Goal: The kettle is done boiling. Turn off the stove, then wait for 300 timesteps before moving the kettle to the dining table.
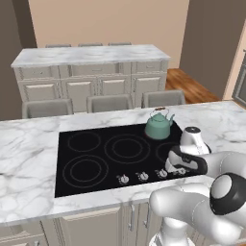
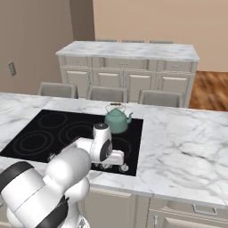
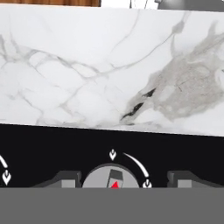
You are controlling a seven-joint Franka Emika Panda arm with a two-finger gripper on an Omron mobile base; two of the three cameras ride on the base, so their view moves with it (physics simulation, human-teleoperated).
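kettle: teal kettle (image 1: 158,124) sits upright on the stove, right of center in the left base view; at center in the right base view (image 2: 117,119). Lid on, handle arched up.
stove: black glass cooktop (image 1: 96,161) set in the marble tabletop (image 1: 24,158); ring outlines visible in both base views (image 2: 40,133).
knobs: left base view shows three silver knobs (image 1: 142,176) clear along the stove's near edge, more hidden under the hand. Right base view shows one knob (image 2: 124,168) just right of the hand.
tool: hand hangs low over the knob row, lower right of the left base view (image 1: 178,169), lower center of the right base view (image 2: 108,164). Base views don't show the fingertips.
hand view: looks down at one knob (image 3: 112,175) at bottom center, between the two dark fingers (image 3: 65,178), one either side. Red pointer mark on the knob, white arc and arrow marks around it. Fingers stand apart from the knob with a gap on each side; tool spread, not pinching it. Marble fills the upper half (image 3: 109,65).
kettle vs tool: apart; kettle is behind the hand, further up the frame in both base views.
background: second marble-topped cabinet unit (image 1: 91,55) upper center, three grey chair backs (image 1: 109,102) between it and the tabletop; wood floor (image 1: 192,86) upper right of the left base view.
wall: right base view alone shows an outlet plate (image 2: 12,68) at the left edge.
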